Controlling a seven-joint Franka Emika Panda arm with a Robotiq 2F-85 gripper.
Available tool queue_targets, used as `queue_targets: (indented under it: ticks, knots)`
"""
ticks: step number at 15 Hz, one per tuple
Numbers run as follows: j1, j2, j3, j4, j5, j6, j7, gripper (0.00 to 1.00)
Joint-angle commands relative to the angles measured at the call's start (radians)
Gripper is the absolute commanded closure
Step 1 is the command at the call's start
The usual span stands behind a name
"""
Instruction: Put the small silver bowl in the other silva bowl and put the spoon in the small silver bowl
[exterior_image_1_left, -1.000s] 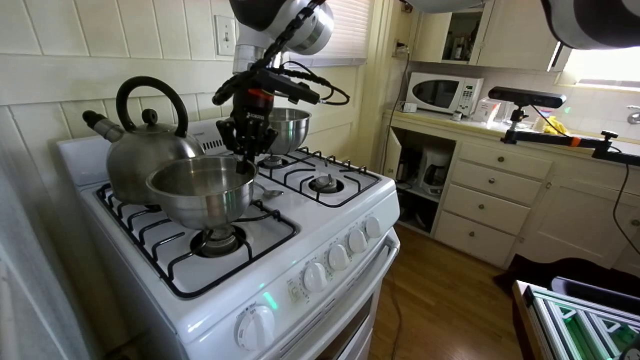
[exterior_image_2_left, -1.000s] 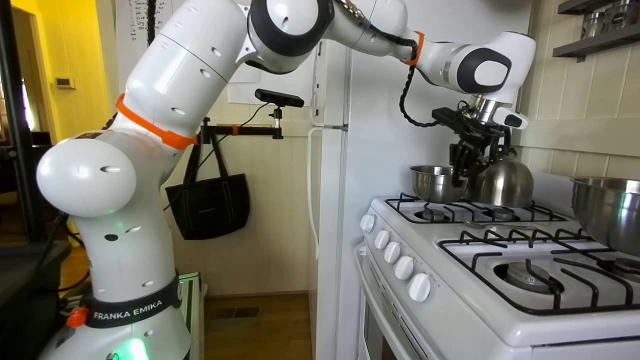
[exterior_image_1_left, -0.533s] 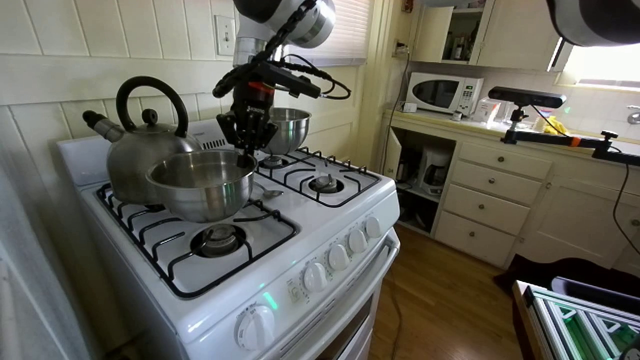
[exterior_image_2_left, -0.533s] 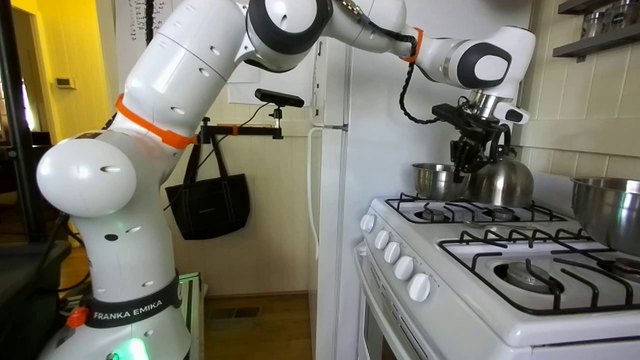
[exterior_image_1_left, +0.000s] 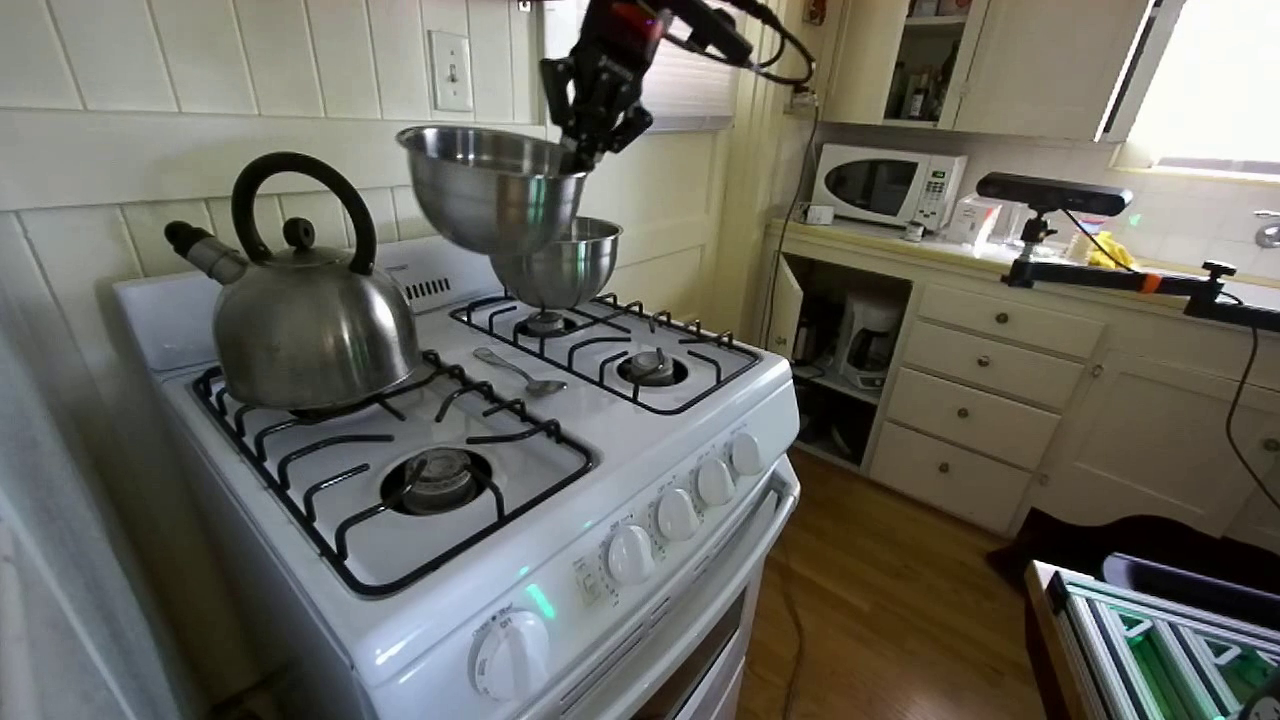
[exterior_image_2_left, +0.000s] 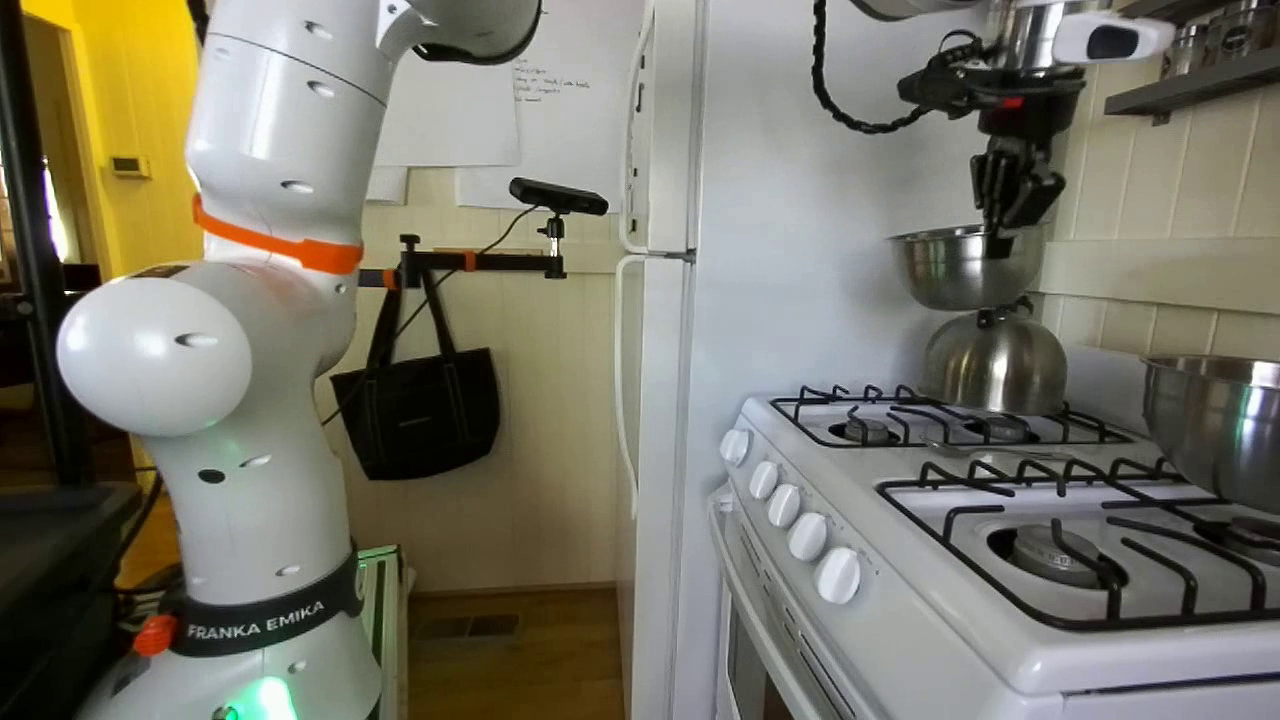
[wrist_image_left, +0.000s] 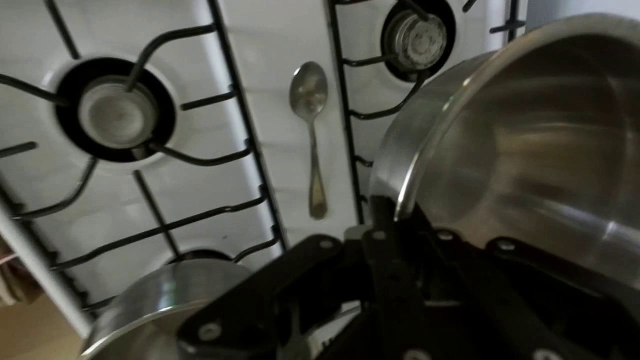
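Observation:
My gripper (exterior_image_1_left: 582, 158) is shut on the rim of the small silver bowl (exterior_image_1_left: 490, 205) and holds it in the air, well above the stove. In the wrist view the bowl (wrist_image_left: 450, 165) hangs at the right, its rim between the fingertips (wrist_image_left: 400, 210). The other silver bowl (exterior_image_1_left: 560, 275) stands on a back burner; the held bowl covers part of its rim in that exterior view. It shows at the right edge of an exterior view (exterior_image_2_left: 1215, 435) and at the lower left of the wrist view (wrist_image_left: 175, 285). The spoon (wrist_image_left: 310, 95) lies on the stove top between the grates.
A steel kettle (exterior_image_1_left: 315, 330) with a black handle stands on the other back burner; the held bowl is above it in an exterior view (exterior_image_2_left: 995, 370). Black grates (exterior_image_1_left: 345, 520) cover the stove. A panelled wall (exterior_image_1_left: 330, 160) stands behind, a fridge (exterior_image_2_left: 840, 250) beside it.
My gripper has lifted the small bowl much higher, away from the front burner and toward the other bowl. The whole spoon now shows. The other bowl, spoon and kettle stay put.

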Motion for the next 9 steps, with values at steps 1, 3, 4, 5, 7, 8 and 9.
queue_targets:
  ticks: [1,3,4,5,7,8,9]
  knots:
    - [-0.076,-0.121,-0.068,-0.139,0.048,0.029,0.034,0.98]
    - [-0.128,-0.112,-0.112,-0.137,0.070,0.020,0.042,0.98]
    - [-0.152,-0.100,-0.133,-0.135,0.091,0.015,0.046,0.98]
    - [-0.176,-0.086,-0.146,-0.119,0.131,-0.006,0.047,0.98]
    - [-0.172,-0.079,-0.146,-0.105,0.094,-0.006,0.019,0.90]
    - [-0.184,-0.075,-0.152,-0.108,0.105,-0.006,0.019,0.90]
    - [-0.188,-0.073,-0.154,-0.108,0.109,-0.006,0.019,0.98]
